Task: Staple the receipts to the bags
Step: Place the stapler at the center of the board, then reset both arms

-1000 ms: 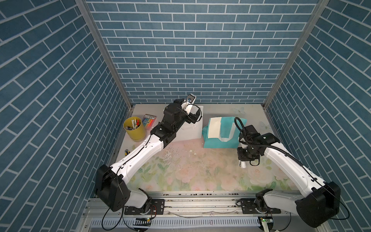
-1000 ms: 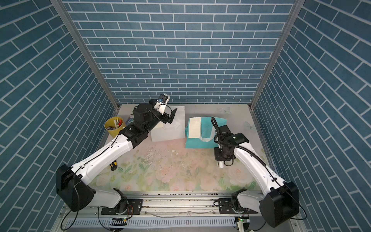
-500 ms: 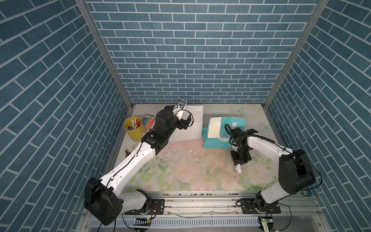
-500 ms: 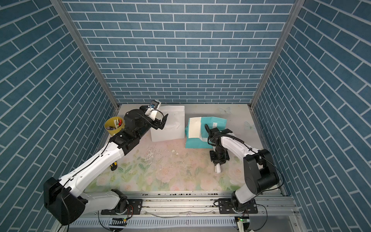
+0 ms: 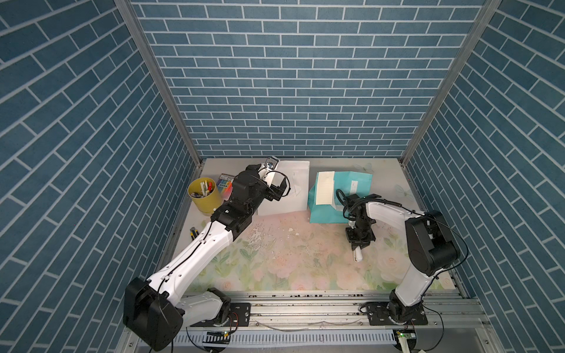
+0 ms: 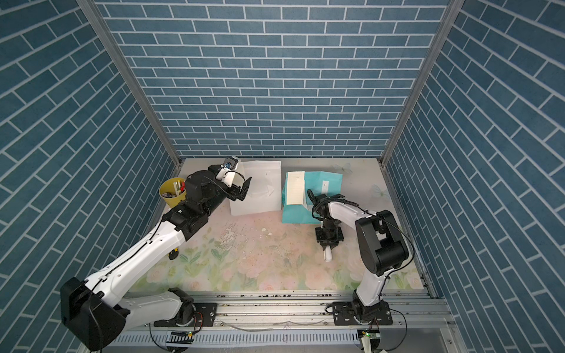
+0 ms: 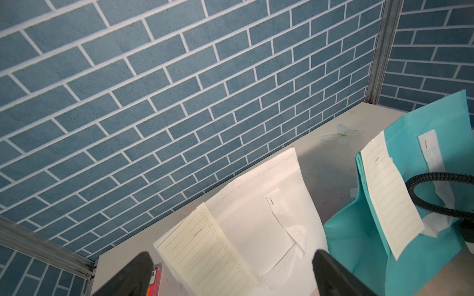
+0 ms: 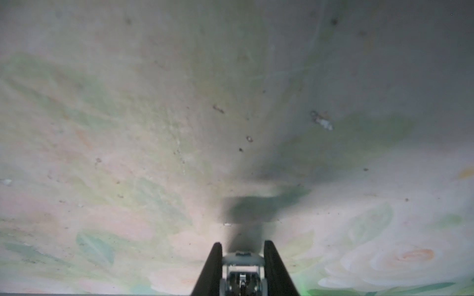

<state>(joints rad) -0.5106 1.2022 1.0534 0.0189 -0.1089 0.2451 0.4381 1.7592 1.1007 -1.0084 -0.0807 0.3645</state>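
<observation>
1. Top views, change: L gripper (image 6: pixel 244 188) has pulled back off the white bag (image 5: pixel 298 201), toward the side away from the teal bag (image 5: pixel 363 180). More of the white bag is now uncovered. Jaws spread wide, nothing between them.
2. Change, R arm: elbow has folded in. R gripper (image 5: pixel 360 244) has shifted a little along the teal bag's near edge and still points down at the table (image 5: pixel 275 262), just off that edge.
3. R gripper state: clamped on the stapler (image 8: pixel 241 258). Its white end sticks out below the jaws in both top views.
4. Teal-bag receipt (image 7: pixel 389 200): flat on the teal bag, along the edge facing the white bag. Small dark staple mark near its far end. Apart from R gripper.
5. White-bag receipt (image 7: pixel 207 253): between L gripper's fingertips in left wrist view, not touched; dark mark on it too. On the white bag's side away from the teal bag. Arm hides it in top views.
6. Meaning (judgmt): both slips look fastened and both arms are backing off, so the task is prob. done bar parking the stapler.
</observation>
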